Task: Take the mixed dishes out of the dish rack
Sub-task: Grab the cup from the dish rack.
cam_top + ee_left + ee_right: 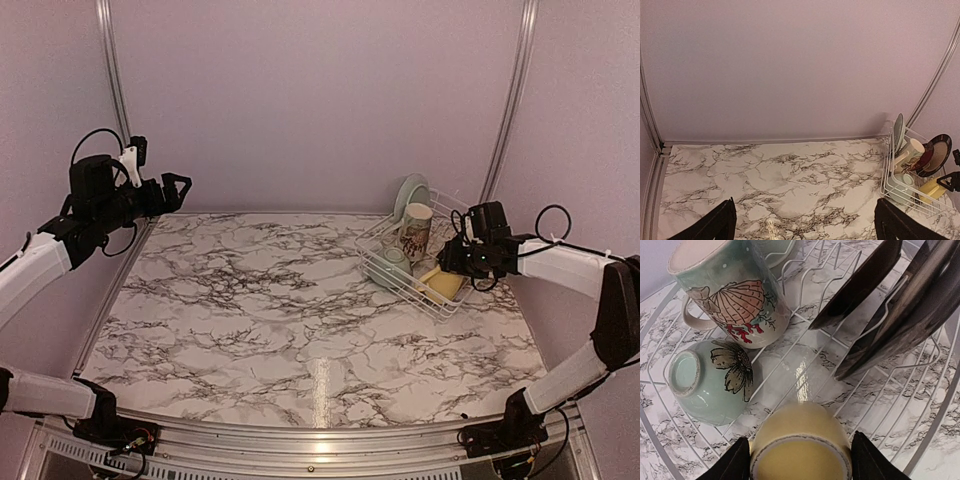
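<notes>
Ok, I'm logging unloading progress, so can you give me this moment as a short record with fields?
rack: far right of table, six dishes inside
yellow mug: on its side, near end of rack
cream mug: upright
bowl: tipped, foot showing, beside cream mug
green plate, red plate, dark plate: on edge
right hand: straddles yellow mug; grip unclear
left hand: open, empty, raised at far left
unloaded: nothing yet
</notes>
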Controlling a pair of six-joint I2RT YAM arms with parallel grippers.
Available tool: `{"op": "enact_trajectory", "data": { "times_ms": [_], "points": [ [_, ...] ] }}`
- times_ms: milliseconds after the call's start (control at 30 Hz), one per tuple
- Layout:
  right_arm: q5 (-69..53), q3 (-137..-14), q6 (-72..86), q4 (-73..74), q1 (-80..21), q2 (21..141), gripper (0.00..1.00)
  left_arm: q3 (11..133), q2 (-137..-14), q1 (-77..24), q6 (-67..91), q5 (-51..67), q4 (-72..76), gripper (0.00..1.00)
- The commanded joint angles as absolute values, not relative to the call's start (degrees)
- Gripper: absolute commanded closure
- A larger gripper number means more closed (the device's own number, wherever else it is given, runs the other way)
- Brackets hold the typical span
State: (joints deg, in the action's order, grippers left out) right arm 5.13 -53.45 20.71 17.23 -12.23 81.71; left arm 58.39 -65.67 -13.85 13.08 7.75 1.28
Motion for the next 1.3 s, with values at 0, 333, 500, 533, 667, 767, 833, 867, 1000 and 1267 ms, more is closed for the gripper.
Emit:
{"op": "enact_trajectory", "data": {
  "times_ms": [0, 333, 500, 533, 667, 767, 833, 867, 1000, 1267],
  "points": [
    [4.1, -57.9, 17.1, 16.1, -11.7, 81.3, 0.86, 60.4, -66.1, -14.1, 13.4, 8.6, 0.1, 0.01],
    [5.4, -66.4, 6.1, 26.9, -12.4, 89.5, 0.69, 60.3, -65.9, -14.0, 13.6, 8.8, 0.1, 0.01],
    [11.9, -68.5, 7.8, 29.5, -15.2, 90.2, 0.42, 60.4, -66.0, -14.0, 13.8, 9.1, 0.1, 0.01],
    [13.6, -69.2, 9.2, 30.7, -15.9, 90.5, 0.37, 60.4, -66.0, -14.1, 13.8, 9.2, 0.1, 0.01],
    [19.3, -72.3, 17.9, 33.9, -17.8, 91.3, 0.18, 60.5, -65.8, -14.1, 13.9, 9.3, 0.1, 0.01],
    [21.1, -75.9, 26.4, 39.1, -18.0, 92.9, 0.03, 60.5, -65.5, -14.0, 13.9, 9.2, 0.1, 0.01],
    [24.5, -77.6, 34.1, 43.1, -18.3, 93.8, 0.01, 60.4, -65.4, -14.0, 13.9, 9.2, 0.1, 0.01],
    [26.2, -78.7, 38.2, 45.3, -18.6, 94.3, 0.01, 60.4, -65.4, -14.1, 13.9, 9.2, 0.1, 0.01],
    [27.3, -81.7, 48.4, 51.0, -19.3, 96.8, 0.02, 60.5, -65.2, -14.1, 14.0, 9.3, 0.1, 0.01],
    [25.3, -80.8, 58.7, 52.4, -19.5, 97.7, 0.02, 60.4, -65.2, -14.1, 14.0, 9.1, 0.1, 0.01]
  ]
}}
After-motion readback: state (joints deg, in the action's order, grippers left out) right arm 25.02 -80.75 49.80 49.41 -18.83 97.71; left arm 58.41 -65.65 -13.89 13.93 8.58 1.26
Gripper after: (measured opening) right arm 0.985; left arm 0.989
